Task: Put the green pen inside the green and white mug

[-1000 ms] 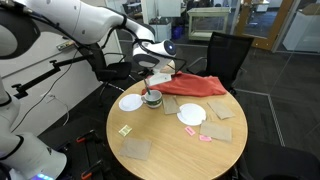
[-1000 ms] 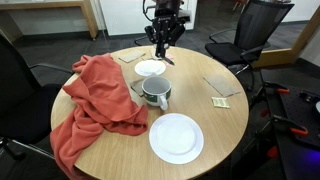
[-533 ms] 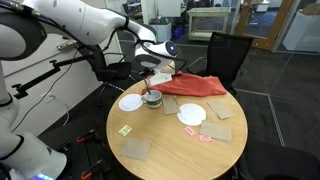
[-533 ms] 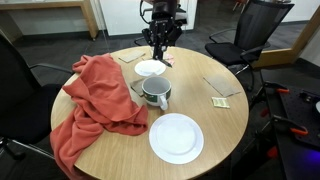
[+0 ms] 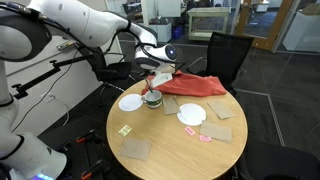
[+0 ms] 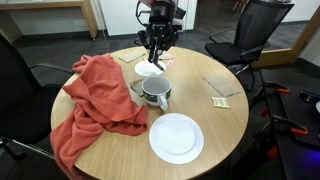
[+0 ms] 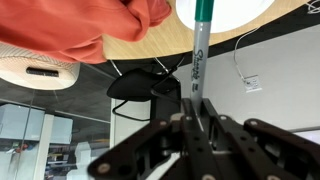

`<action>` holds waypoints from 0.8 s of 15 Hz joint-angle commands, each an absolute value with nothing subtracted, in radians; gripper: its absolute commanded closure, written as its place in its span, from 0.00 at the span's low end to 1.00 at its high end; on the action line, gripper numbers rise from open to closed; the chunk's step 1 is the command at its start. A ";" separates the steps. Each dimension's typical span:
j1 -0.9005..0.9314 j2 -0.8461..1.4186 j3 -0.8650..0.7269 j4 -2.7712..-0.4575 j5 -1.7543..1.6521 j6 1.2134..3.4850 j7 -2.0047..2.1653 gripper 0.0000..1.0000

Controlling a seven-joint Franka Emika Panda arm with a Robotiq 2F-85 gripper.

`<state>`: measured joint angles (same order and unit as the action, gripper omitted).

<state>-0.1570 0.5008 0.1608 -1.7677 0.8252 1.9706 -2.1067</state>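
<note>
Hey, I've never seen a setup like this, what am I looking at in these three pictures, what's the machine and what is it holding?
It is a white robot arm with a pincer at its end. Two pictures come from cameras standing outside, looking at the round wooden table; the third comes from a camera on the arm's wrist, looking along the pincer. On the table lie a red cloth, two white plates, the green and white mug and some flat brown squares. The pincer is shut on the green pen, holding it above the table near the mug.
</note>
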 commanded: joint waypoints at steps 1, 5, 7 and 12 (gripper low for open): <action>-0.132 0.522 0.147 -1.751 0.869 2.001 -2.175 0.97; -0.119 0.544 0.142 -1.747 0.869 2.014 -2.182 0.97; -0.113 0.555 0.140 -1.746 0.867 2.031 -2.178 0.97; -0.114 0.587 0.145 -1.738 0.873 2.089 -2.183 0.97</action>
<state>-0.1293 0.5641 0.1580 -1.7631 0.8487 2.0571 -2.1558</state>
